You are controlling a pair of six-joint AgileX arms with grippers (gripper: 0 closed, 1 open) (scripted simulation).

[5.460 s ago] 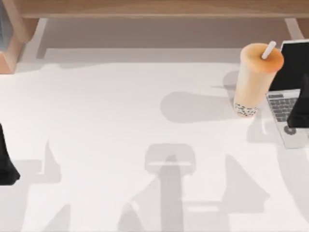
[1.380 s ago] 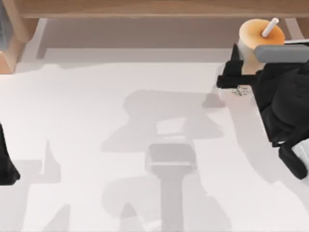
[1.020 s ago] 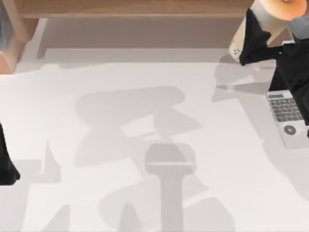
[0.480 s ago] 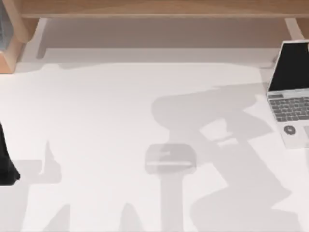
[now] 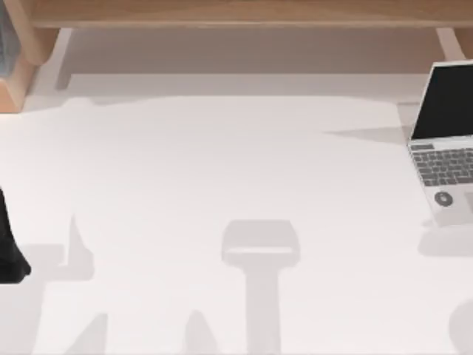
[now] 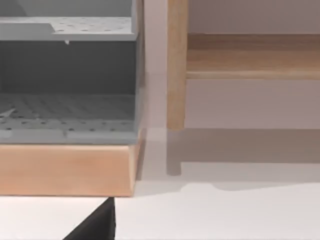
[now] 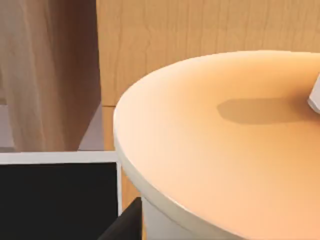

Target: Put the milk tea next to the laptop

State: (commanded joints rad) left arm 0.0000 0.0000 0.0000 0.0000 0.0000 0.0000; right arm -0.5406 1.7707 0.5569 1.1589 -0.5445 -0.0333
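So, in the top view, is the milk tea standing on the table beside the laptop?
No. Beside the laptop the white table carries only shadows; the right wrist view has the milk tea's orange lid close up.

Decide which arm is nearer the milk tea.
Right. In its wrist view the milk tea's orange lid sits close beneath it, beside the laptop screen. The left arm is parked at the table's left edge.

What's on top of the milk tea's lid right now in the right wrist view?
The milk tea fills the foreground; on its orange lid lies a soft shadow, with the white straw at the frame edge. The cup's body below is mostly out of frame.
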